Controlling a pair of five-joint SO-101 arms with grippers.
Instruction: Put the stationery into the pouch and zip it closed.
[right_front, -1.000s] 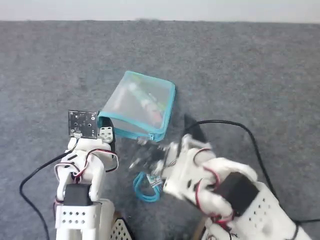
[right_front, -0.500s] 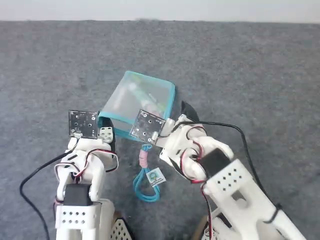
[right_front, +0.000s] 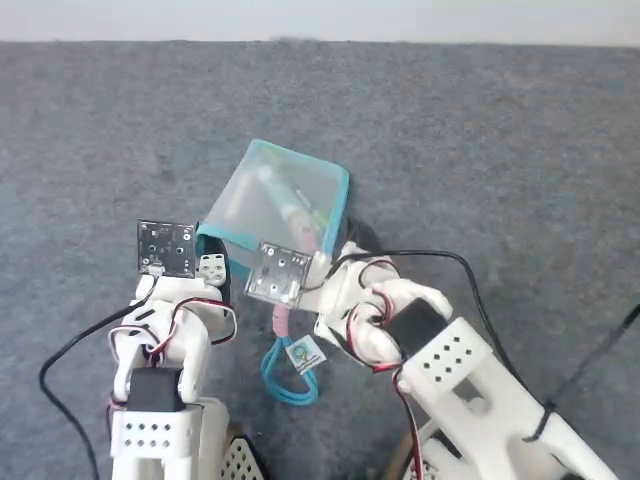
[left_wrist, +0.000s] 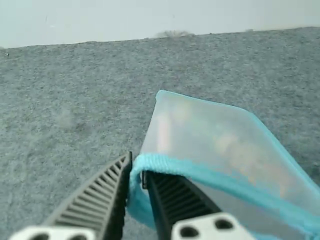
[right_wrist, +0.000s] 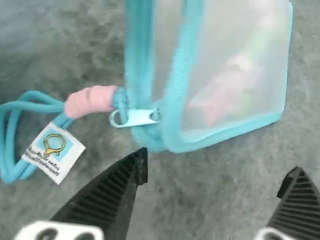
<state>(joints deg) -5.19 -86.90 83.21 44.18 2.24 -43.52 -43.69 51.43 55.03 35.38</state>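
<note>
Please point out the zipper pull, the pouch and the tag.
zipper pull (right_wrist: 135, 118): right wrist view, its metal tab.
pouch (right_wrist: 235, 65): right wrist view, its clear side.
tag (right_wrist: 50, 152): right wrist view, its printed face.

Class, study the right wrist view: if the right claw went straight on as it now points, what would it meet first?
Probably the pouch, at its teal-edged end beside the zipper pull; the right claw is open, depth unclear.

Bench (right_front: 500, 130) lies open beyond pouch (right_front: 285, 205), but its near side is crowded: my left claw (left_wrist: 136, 172) pinching one corner, my right claw (right_wrist: 218, 167) spread by the other, cord loop (right_front: 285, 375) between.
</note>
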